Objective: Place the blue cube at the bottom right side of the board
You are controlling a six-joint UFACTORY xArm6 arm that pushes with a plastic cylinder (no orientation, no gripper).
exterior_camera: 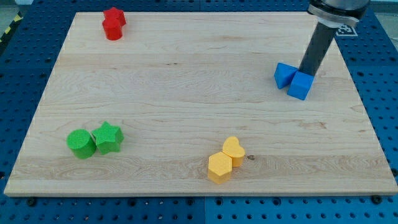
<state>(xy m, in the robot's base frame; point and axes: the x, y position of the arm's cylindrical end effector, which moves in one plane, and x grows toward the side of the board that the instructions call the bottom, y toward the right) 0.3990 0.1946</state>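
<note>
Two blue blocks sit at the view's right, touching each other. The blue cube (300,85) is the right one and the other blue block (284,74) is to its left. My tip (305,72) comes down from the view's top right and rests just above the cube, touching its top edge, in the notch between the two blue blocks.
The wooden board (186,93) lies on a blue pegboard table. A red star and a red cylinder (113,24) sit at the top left. A green cylinder (81,144) and green star (108,137) sit at the bottom left. A yellow hexagon (219,167) and yellow heart (234,150) sit at the bottom middle.
</note>
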